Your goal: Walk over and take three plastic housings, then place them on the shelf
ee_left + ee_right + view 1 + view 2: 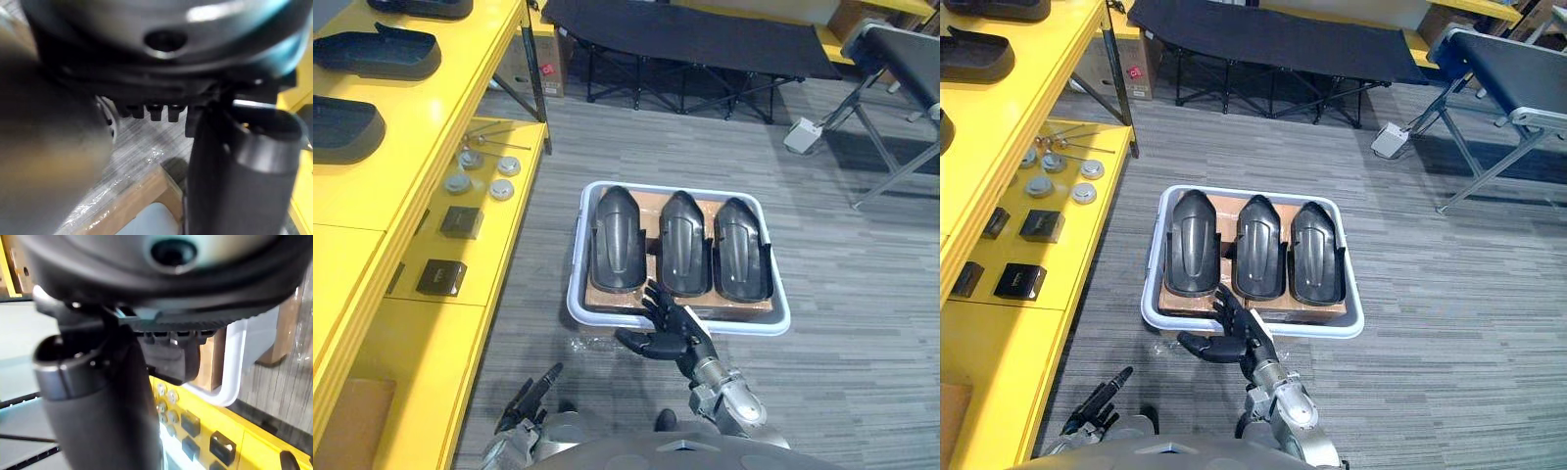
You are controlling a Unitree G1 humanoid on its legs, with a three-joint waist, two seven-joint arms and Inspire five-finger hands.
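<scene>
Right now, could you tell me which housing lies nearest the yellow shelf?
The leftmost housing in the tray; the middle housing and rightmost housing lie farther off.

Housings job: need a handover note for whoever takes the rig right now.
Right hand: open, fingers spread, at the white tray's near rim, holding nothing.
Left hand: open, low beside the yellow shelf, empty.
Three plastic housings lie side by side in the tray on the floor.
Done: none lifted. Left: take all three, place them on the shelf.

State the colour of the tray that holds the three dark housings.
The tray is white. It shows best in the left eye view.
</scene>
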